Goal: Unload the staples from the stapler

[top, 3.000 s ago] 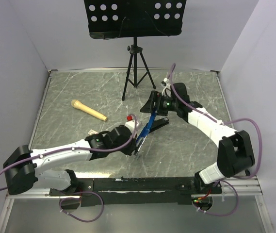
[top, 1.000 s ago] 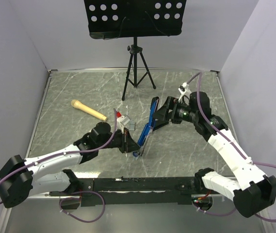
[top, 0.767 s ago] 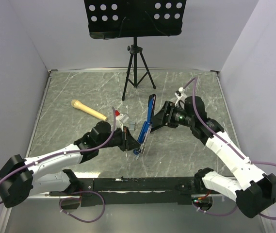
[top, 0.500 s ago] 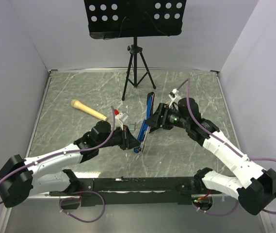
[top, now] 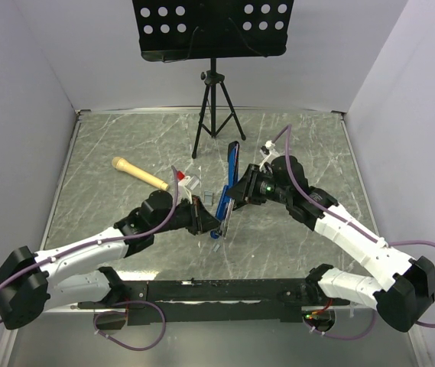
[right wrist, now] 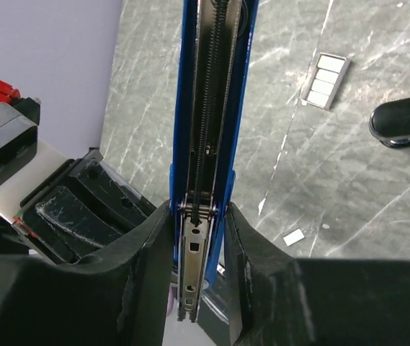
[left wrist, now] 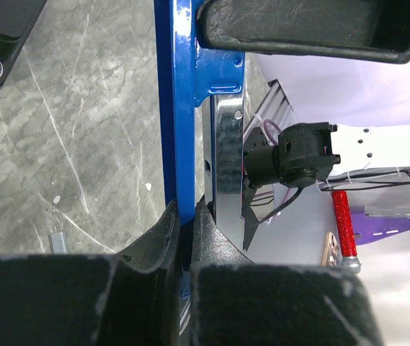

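Raised since earlier, the right pincer [right wrist: 199,216] and the left pincer [left wrist: 184,234] each clamp the blue stapler [top: 227,187], upright on the tripod's [top: 214,115] near side, magazine bared; next, I judge, comes emptying that magazine.

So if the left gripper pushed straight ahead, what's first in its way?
The left gripper is shut on the blue stapler; beyond that, probably the right gripper, clamped just ahead on the same stapler, though depth is unclear.
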`<state>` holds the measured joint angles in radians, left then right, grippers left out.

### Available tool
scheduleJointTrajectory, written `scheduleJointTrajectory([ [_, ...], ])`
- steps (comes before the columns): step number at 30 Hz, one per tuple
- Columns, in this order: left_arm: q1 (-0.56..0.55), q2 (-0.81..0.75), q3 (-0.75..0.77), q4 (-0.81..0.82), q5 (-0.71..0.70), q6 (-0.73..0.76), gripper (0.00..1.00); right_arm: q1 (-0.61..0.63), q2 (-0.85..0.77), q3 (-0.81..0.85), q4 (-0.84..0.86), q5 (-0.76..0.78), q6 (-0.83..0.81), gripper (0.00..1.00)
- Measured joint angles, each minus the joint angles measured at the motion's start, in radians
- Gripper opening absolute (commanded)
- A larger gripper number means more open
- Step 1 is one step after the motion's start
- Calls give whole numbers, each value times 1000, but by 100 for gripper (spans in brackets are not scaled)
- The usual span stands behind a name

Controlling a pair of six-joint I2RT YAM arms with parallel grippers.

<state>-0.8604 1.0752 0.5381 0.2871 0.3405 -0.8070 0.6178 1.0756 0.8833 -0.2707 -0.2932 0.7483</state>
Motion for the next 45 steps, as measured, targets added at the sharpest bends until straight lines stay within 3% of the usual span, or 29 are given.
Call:
scheduleJointTrajectory([
  [1, 1, -2, 0, 0, 0, 0, 9, 2, -1, 0, 5, 1, -1, 1],
  [3, 2, -3, 0, 0, 0, 1, 32, 2, -3, -1, 9, 3, -1, 0],
  [5, 2, -5, 0, -2, 0, 15, 48, 2, -6, -1, 8, 5, 0, 0],
  [6, 3, -6, 0, 0, 3, 20, 52, 3, -9, -1, 3, 8, -10, 0],
  [8, 4, -12, 6, 0, 8, 28, 78, 3, -9, -1, -13, 18, -19, 0],
  [9, 4, -16, 10, 2, 13, 38, 81, 3, -9, -1, -23, 27, -26, 0],
  [15, 3, -56, 53, -12, 34, 81, 87, -43, -4, 7, -126, 63, -71, 0],
  [20, 3, -88, 95, -113, -1, 157, 98, -174, -5, 27, -238, 100, -135, 0],
  [28, 3, -123, 217, -372, -218, 330, 97, -469, 77, 38, -429, 207, -276, 0],
  [38, 3, -151, 265, -542, -480, 459, 97, -632, 337, 46, -458, 225, -342, 0],
  [45, 3, -156, 265, -588, -592, 479, 97, -654, 454, 63, -448, 230, -340, 20],
])
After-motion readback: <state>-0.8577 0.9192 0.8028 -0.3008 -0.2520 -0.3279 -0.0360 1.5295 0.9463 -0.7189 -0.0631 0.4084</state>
